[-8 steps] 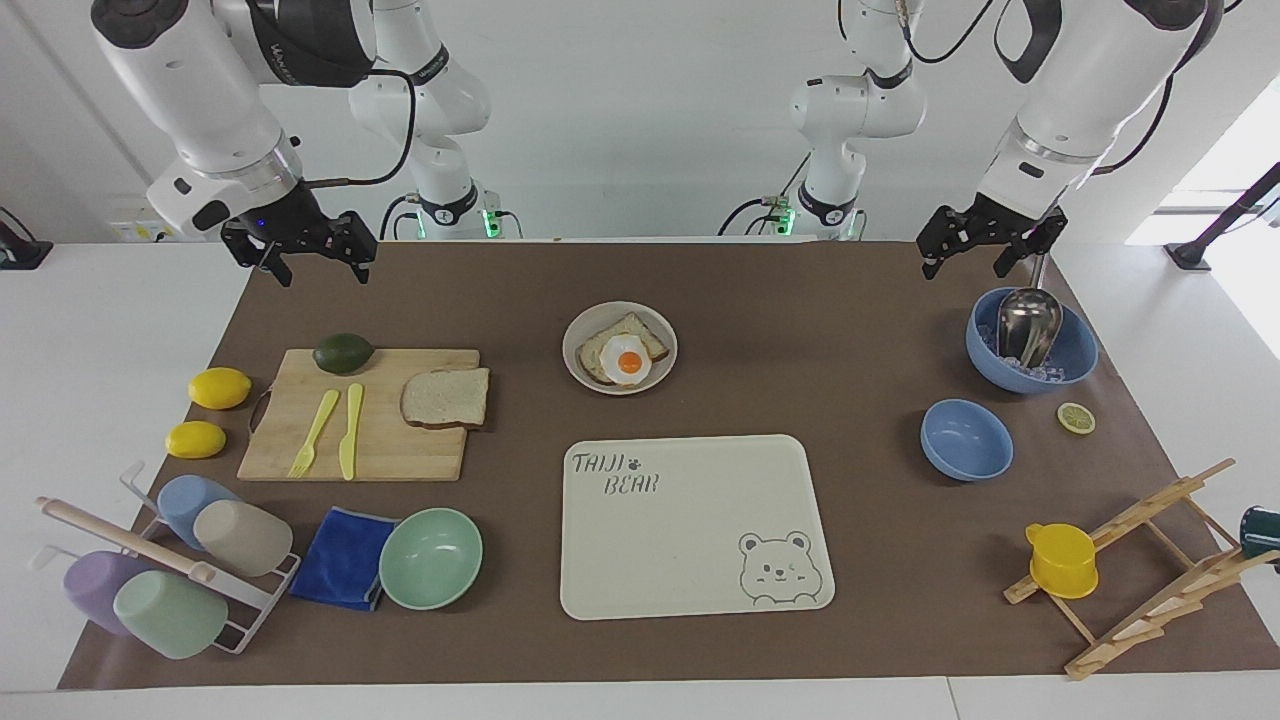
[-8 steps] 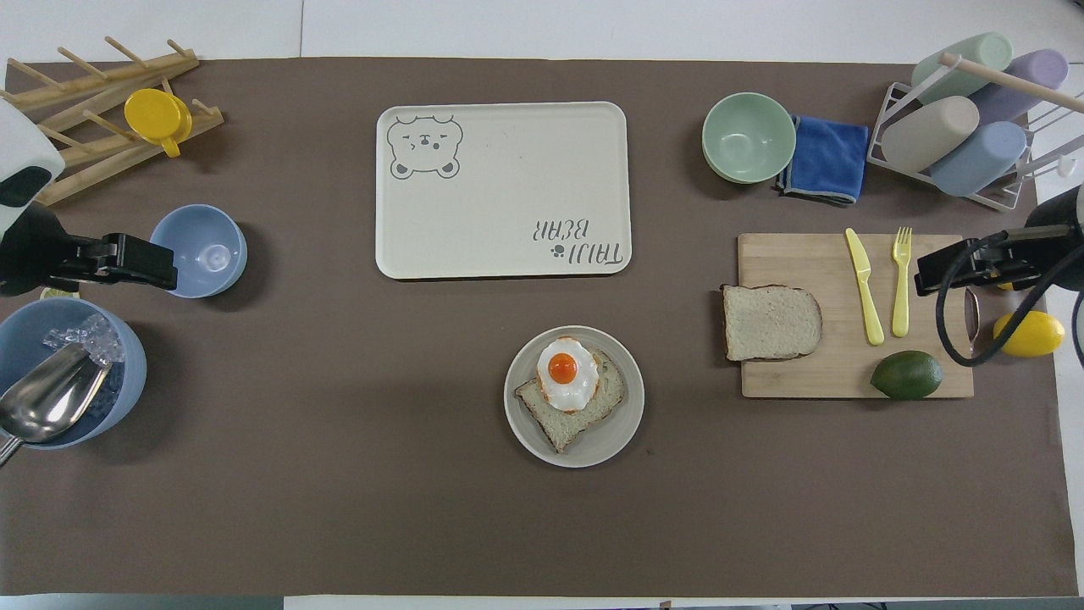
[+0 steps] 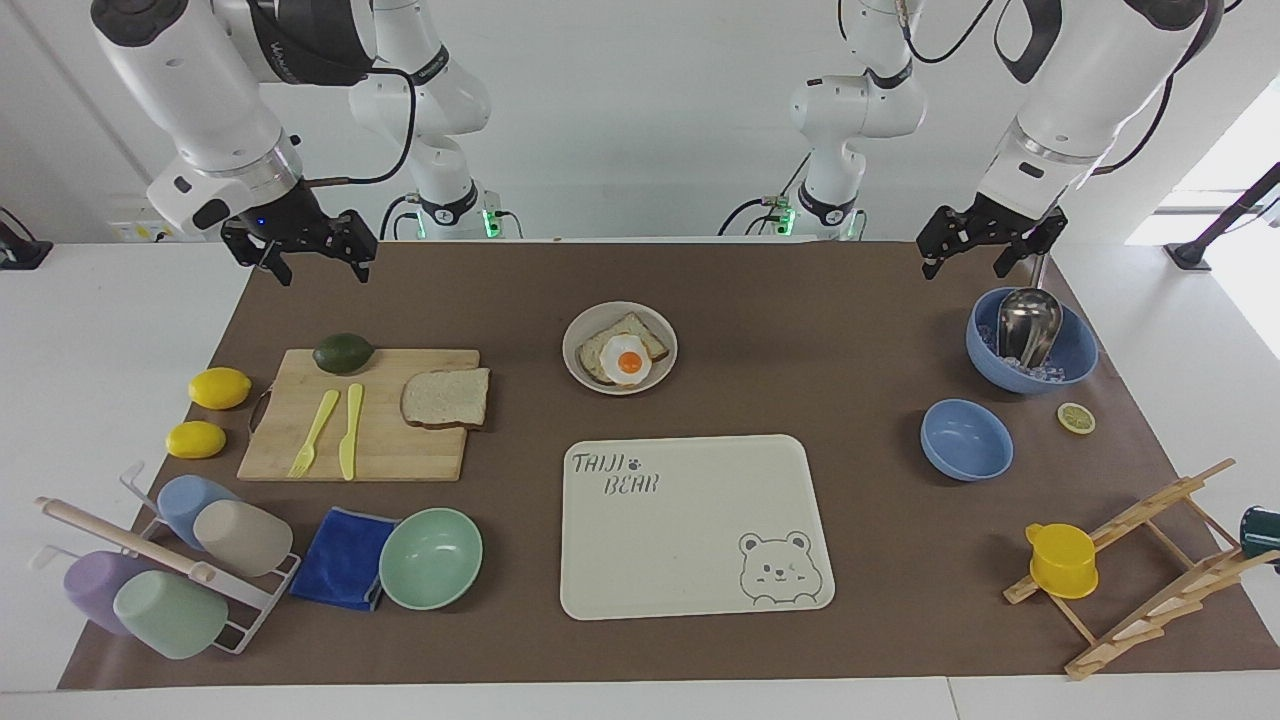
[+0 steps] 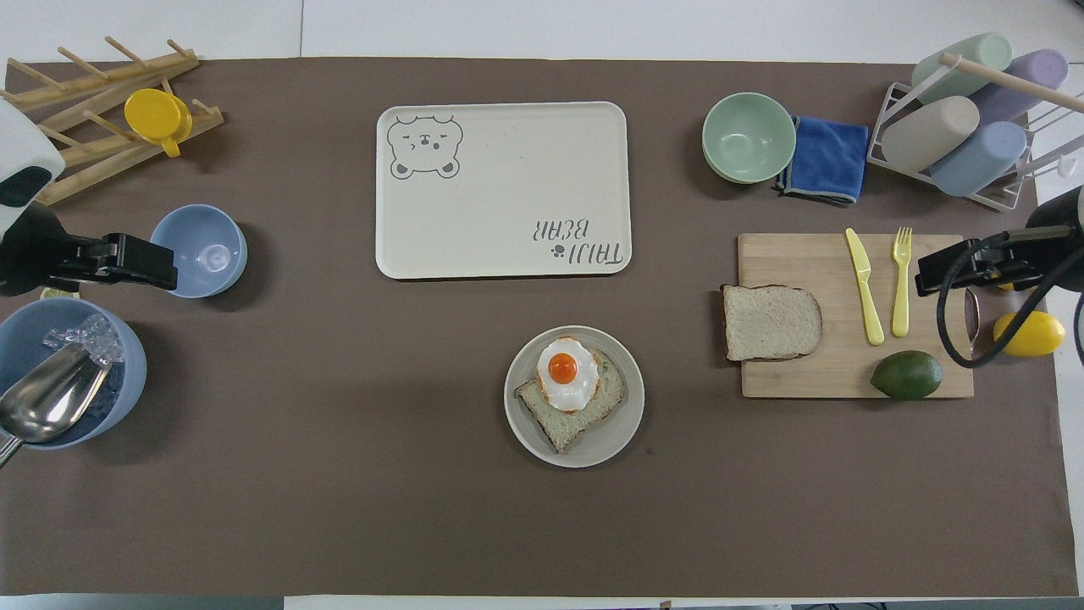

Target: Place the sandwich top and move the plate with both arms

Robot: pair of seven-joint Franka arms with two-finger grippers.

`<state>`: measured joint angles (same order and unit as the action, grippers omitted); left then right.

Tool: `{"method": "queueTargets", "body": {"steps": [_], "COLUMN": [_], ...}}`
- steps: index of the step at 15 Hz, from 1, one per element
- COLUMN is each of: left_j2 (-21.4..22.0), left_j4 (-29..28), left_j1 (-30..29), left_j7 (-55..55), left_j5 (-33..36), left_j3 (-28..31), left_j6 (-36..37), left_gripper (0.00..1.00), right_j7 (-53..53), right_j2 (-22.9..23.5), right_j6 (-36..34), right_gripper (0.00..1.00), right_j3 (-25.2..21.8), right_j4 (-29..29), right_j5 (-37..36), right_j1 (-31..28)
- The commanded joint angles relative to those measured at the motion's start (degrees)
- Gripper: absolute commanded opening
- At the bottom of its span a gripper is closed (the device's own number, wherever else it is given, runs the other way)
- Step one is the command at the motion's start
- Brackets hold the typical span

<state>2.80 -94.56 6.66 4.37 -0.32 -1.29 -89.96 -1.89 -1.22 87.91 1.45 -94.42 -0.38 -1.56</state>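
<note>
brown-matted table (image 3: 760, 300), both arms up near the robots' edge. right gripper (image 3: 312, 262) spread, empty; left gripper (image 3: 975, 257) empty, spread, waiting. sandwich top (image 3: 446, 397) on cutting board (image 3: 370, 440), right arm's end; plate (image 3: 573, 345) mid-table. judgement: pinch slice by crust, lower flat onto egg.

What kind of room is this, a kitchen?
Probably a robot lab set up like a pretend kitchen: two white robot arms stand at a table laid with a cutting board, a plate of egg toast, and a rack of cups.
</note>
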Motion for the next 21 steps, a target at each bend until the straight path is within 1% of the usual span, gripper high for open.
{"method": "queueTargets", "body": {"steps": [1,4,5,6,8,9,10,13,14,16,18,19,21], "left_j2": [0.9,0.9,0.9,0.9,0.9,0.9,0.9,0.9,0.9,0.9,1.0,0.9,0.9], "left_j4": [-0.8,-0.8,-0.8,-0.8,-0.8,-0.8,-0.8,-0.8,-0.8,-0.8,-0.8,-0.8,-0.8], "left_j1": [-0.1,-0.1,-0.1,-0.1,-0.1,-0.1,-0.1,-0.1,-0.1,-0.1,-0.1,-0.1,-0.1], "left_j7": [0.0,0.0,0.0,0.0,0.0,0.0,0.0,0.0,0.0,0.1,0.0,0.0,0.1], "left_j5": [-0.5,-0.5,-0.5,-0.5,-0.5,-0.5,-0.5,-0.5,-0.5,-0.5,-0.5,-0.5,-0.5], "left_j3": [0.2,0.2,0.2,0.2,0.2,0.2,0.2,0.2,0.2,0.2,0.2,0.2,0.2], "left_j6": [0.1,0.1,0.1,0.1,0.1,0.1,0.1,0.1,0.2,0.1,0.2,0.2,0.2], "left_gripper": [1.00,1.00,1.00,1.00,1.00,1.00,1.00,1.00,1.00,1.00,1.00,1.00,1.00], "right_j7": [-0.8,-1.5,-1.9,-1.7,-0.3,2.4,6.2,17.2,20.5,25.5,29.9,33.3,34.8], "right_j2": [-1.0,-1.1,-1.2,-1.4,-1.5,-1.1,0.1,8.0,10.6,13.5,15.9,16.7,18.6], "right_j6": [0.2,-0.4,-0.2,0.7,5.3,7.3,8.8,14.4,16.7,19.6,21.8,24.1,25.8], "right_gripper": [1.00,1.00,1.00,1.00,1.00,1.00,1.00,1.00,1.00,1.00,1.00,1.00,1.00], "right_j3": [0.1,0.3,0.9,1.0,1.0,1.0,1.0,1.0,1.0,1.0,1.0,1.0,1.0], "right_j4": [-0.4,-0.8,-1.0,-1.4,-3.0,-4.2,-4.4,-4.0,-4.0,-4.9,-9.2,-12.1,-14.1], "right_j5": [0.2,0.4,1.2,1.3,0.3,-1.0,-3.7,-7.8,-11.3,-14.5,-16.3,-19.1,-26.6], "right_j1": [-0.2,0.1,1.3,3.0,6.8,9.6,12.8,20.1,22.1,24.3,25.4,25.7,25.1]}}
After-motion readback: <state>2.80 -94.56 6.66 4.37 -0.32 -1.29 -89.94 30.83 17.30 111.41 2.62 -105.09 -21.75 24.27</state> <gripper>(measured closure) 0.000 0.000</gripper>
